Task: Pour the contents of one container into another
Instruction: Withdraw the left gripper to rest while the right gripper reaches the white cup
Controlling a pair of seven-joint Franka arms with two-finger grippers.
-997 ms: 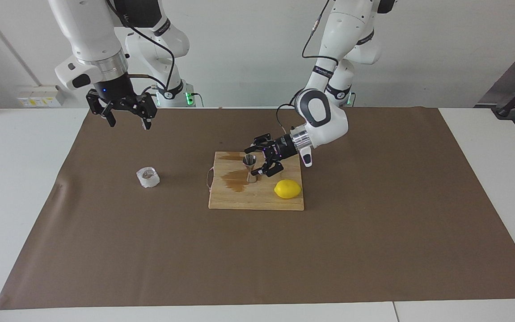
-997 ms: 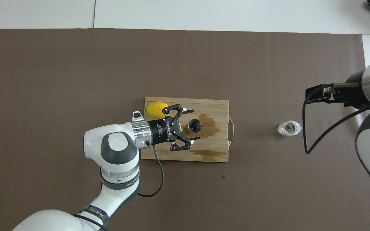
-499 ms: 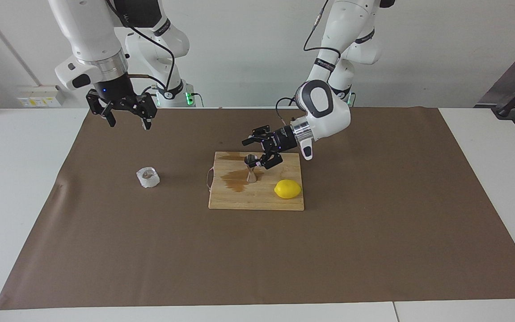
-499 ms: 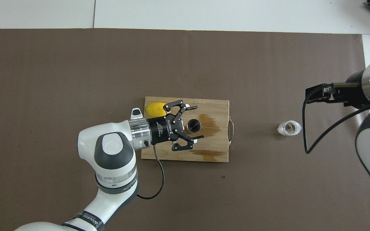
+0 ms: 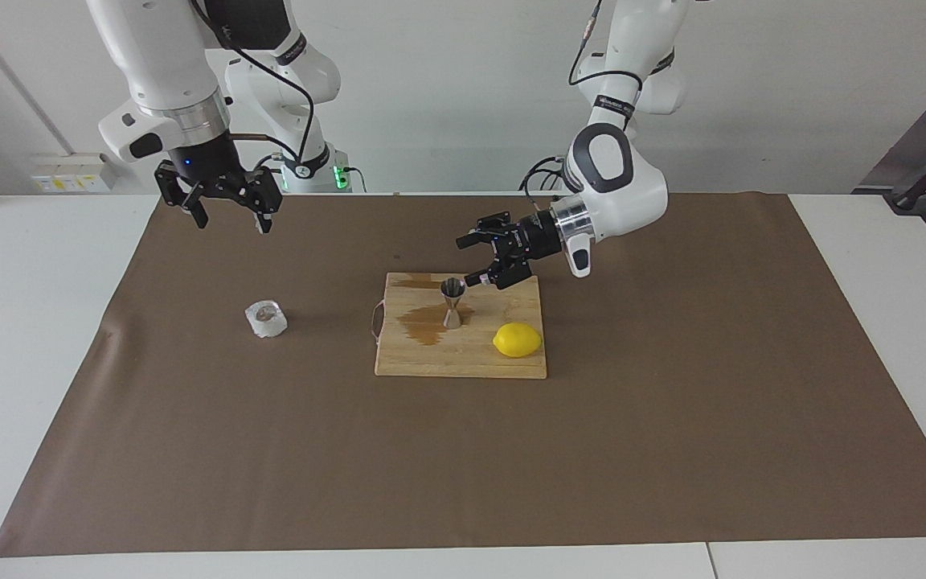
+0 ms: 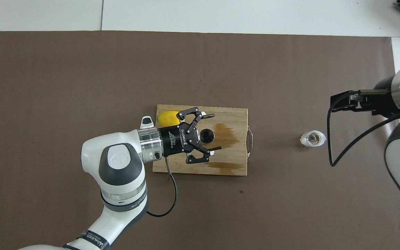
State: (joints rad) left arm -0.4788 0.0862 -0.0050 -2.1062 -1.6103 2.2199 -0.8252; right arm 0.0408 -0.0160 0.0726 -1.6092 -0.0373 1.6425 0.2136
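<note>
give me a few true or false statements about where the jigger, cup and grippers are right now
1. The steel jigger stands upright on the cutting board. True.
2. The left gripper is shut on the jigger. False: it is open, raised over the jigger, holding nothing.
3. The crinkled cup sits on the brown paper, toward the right arm's end of the table. True.
4. The right gripper holds the cup. False: it hangs open in the air, apart from the cup.
5. The lemon lies off the board. False: it rests on the board.
</note>
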